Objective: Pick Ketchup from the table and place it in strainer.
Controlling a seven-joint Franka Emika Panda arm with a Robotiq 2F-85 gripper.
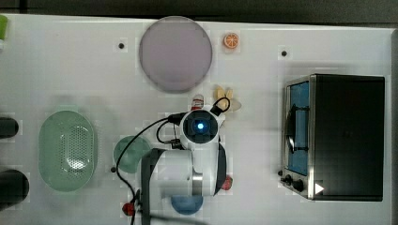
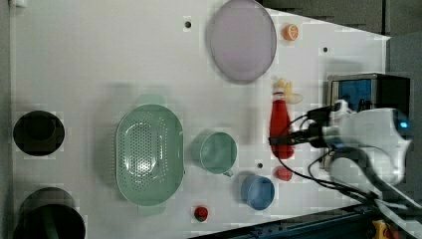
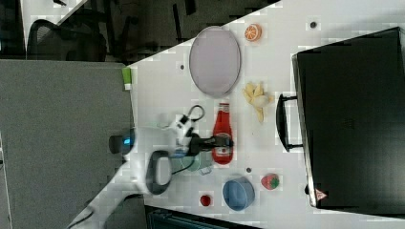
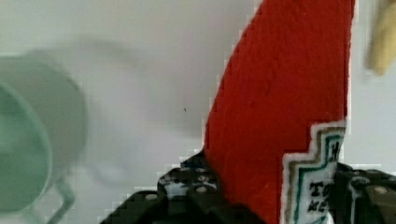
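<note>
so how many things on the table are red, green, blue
red: 3, ketchup bottle, strawberry, one small red fruit
green: 2, strainer, mug
blue: 1, bowl
total: 6

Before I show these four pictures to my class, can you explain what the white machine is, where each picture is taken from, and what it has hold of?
The white machine is a robot arm with a claw at its end. Three pictures come from fixed cameras looking over the white table; the fourth comes from a camera on the arm's wrist, looking along the claw. On the table lie a pale green strainer, a green mug, a blue bowl, a grey plate, small toy fruits and a black oven. The claw is closed around the red Ketchup bottle's lower body.
</note>
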